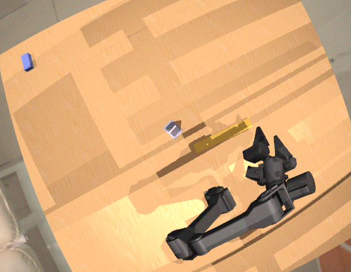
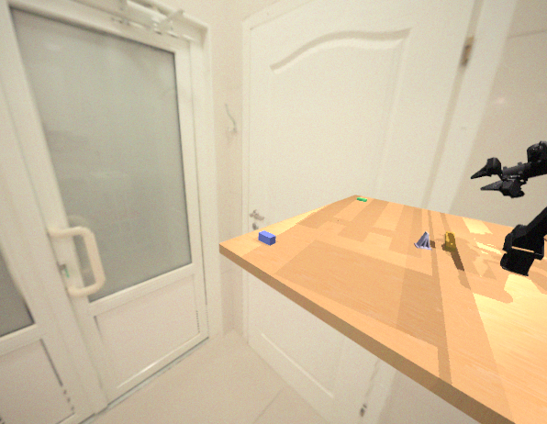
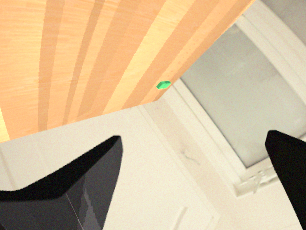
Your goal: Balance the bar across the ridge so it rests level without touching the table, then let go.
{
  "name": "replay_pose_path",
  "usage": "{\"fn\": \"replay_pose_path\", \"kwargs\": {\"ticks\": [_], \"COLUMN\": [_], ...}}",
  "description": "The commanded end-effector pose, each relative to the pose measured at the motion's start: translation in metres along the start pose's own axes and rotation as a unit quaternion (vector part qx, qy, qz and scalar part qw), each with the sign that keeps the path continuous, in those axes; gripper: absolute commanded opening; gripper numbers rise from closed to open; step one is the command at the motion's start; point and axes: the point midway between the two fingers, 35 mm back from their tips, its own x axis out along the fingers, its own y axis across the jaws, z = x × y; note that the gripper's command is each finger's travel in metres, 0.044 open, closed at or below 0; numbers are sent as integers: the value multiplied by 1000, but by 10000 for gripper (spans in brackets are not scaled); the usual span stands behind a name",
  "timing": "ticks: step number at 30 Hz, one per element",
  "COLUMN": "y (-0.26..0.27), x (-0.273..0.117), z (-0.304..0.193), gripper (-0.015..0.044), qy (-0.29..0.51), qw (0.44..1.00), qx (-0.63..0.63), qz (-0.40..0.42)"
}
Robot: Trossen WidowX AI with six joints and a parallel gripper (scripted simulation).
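Observation:
A small pale violet ridge block stands just left of the bar, apart from it. My gripper is open and empty. It hangs high above the table, to the right of the bar.
A blue block stands near the table's far left corner. A small green block lies near the far table edge. White doors stand behind the table.

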Motion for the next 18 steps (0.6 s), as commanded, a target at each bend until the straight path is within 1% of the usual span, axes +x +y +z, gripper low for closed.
{"fn": "replay_pose_path", "kwargs": {"ticks": [1,3,4,11,18], "y": [0,0,1,2,2], "x": [0,4,6,23,39], "z": [0,3,5,20,36], "gripper": [374,321,315,315,315], "qy": [-1,-11,-19,-73,-128], "qw": [1000,1000,999,989,965], "qx": [-2,-20,-33,-130,-231], "qz": [0,1,2,1,-8]}}
